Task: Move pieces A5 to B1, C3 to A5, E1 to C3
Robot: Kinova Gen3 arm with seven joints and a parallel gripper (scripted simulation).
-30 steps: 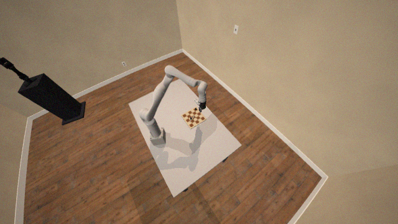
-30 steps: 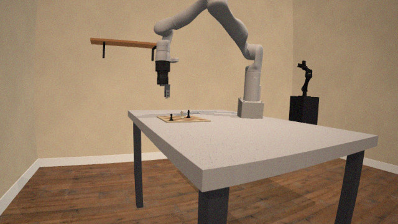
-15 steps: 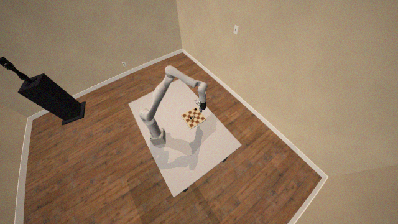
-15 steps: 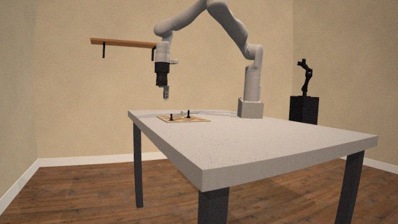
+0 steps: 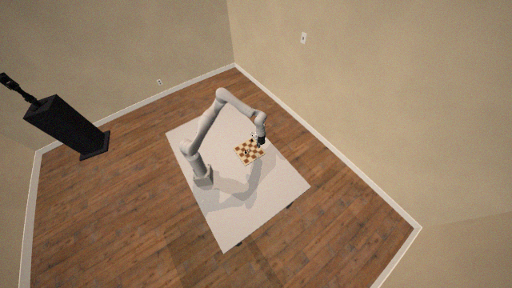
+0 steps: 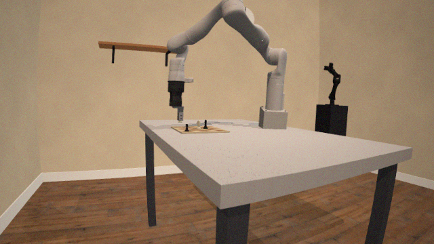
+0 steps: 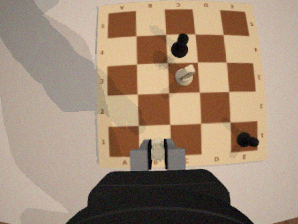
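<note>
Item: my gripper (image 5: 258,146) (image 6: 180,119) (image 7: 157,149), pointing down, two grey fingers with dark pads, drawn in partway and shut firmly on one cream chess piece (image 6: 180,121) (image 7: 158,150). I have it raised above the chessboard (image 5: 246,164) (image 6: 217,131) (image 7: 101,95); in the wrist view it overlaps square B1. Its type: I cannot tell, my fingers covering most of it.

Item: cream piece with a wedge-shaped head (image 6: 199,124) (image 7: 184,76), standing upright on C3, a brown square.

Item: black piece with a round head (image 6: 186,128) (image 7: 244,139), upright on E1, the brown corner square.

Item: taller black piece (image 6: 205,125) (image 7: 180,49), upright on C4, a pale square, near the cream one on C3 and apart from it.

Item: chessboard, five files by five ranks, brown and cream squares, letters and digits along its pale border; lying flat on the white table (image 5: 224,224) (image 6: 288,163).

Item: my arm (image 5: 206,124) (image 6: 203,27), pale grey, arched high from its box-shaped base (image 5: 203,180) (image 6: 272,119), which stands on that table well apart from the board; shadows of me spread over the tabletop and across part of the board's A and B files
</note>
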